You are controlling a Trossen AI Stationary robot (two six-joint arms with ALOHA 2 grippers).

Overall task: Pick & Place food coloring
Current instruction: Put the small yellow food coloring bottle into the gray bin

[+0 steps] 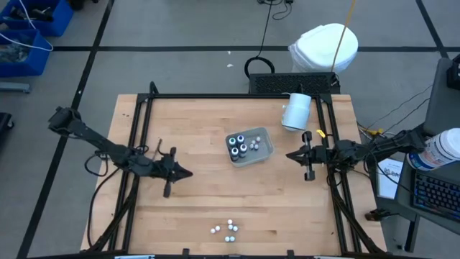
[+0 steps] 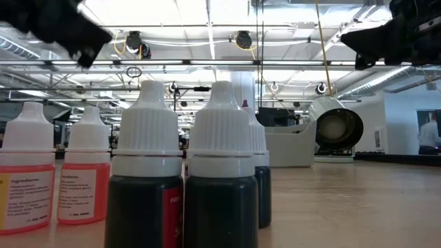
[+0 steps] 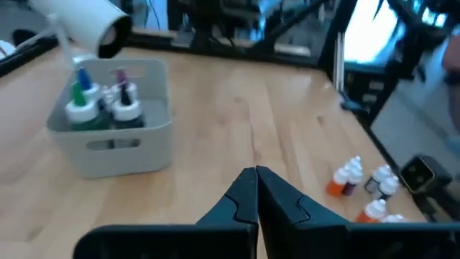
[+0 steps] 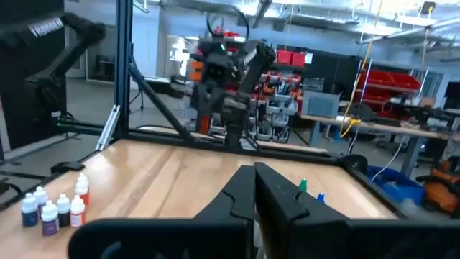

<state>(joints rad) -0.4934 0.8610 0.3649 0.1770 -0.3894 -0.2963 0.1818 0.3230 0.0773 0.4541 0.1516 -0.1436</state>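
The left gripper point(image 1: 188, 173) hung over the left half of the table point(image 1: 201, 201), fingers pressed together on nothing. The right gripper point(image 1: 289, 155) waited near the right edge, its fingers likewise together and empty.

Out from the left gripper, the food coloring sat in two places. Some bottles stood upright in the grey tray point(image 1: 262, 155) at mid-table, the bottles in the tray point(image 1: 239, 146) showing dark bodies and coloured tops. A second cluster, the loose bottles point(image 1: 228, 229), stood near the front edge, well apart from the tray; up close point(image 2: 180, 172) they showed ribbed white caps over dark or orange bodies with labels.

These looked small, light and rigid: plastic droppers, likely smooth on the body and easy to tip, packed close enough that a nudge could topple the neighbours. The ribbed cap, or the shoulder just under it, seemed the surest hold, taken from above. A white cylinder point(image 1: 295, 111) lay on its side behind the tray.
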